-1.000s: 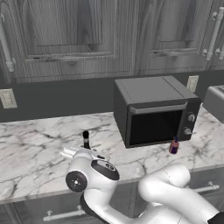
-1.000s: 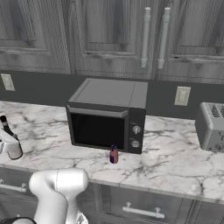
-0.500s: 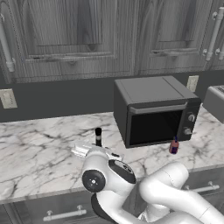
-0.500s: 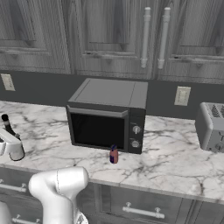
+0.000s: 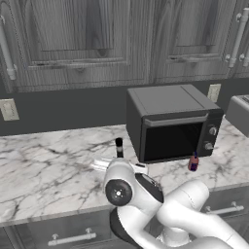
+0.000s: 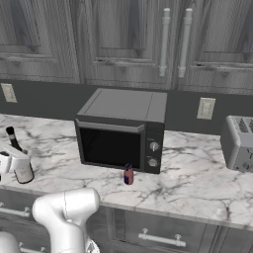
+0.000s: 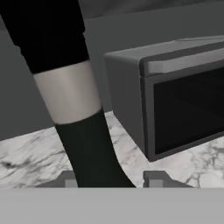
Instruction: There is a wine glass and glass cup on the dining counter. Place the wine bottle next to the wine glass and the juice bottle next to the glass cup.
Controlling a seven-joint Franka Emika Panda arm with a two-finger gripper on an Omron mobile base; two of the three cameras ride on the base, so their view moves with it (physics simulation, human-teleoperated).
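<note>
The gripper (image 7: 112, 179) has its two fingertips standing well apart on either side of the shoulder of the wine bottle (image 7: 72, 100), which fills the space between them in the hand view and leans a little across it, so I judge the bottle gripped high, around its shoulder. That high hold is the main worry: the body hangs below the fingers, and a quick swing could let it pivot or slip. The microwave (image 7: 175, 92) sits just beside it on that side, so a turn that way could knock the bottle against its door. In the left base view the wine bottle (image 5: 119, 147) shows only its capped neck above the white arm, near the microwave's (image 5: 170, 121) front corner, while the juice bottle (image 5: 193, 162) stands by the other front corner, well apart. In the right base view the gripper (image 6: 12, 163) clasps the wine bottle (image 6: 18, 158) at the far left, with the juice bottle (image 6: 128, 174) in front of the microwave (image 6: 121, 131) and a toaster (image 6: 238, 143) farther along.
</note>
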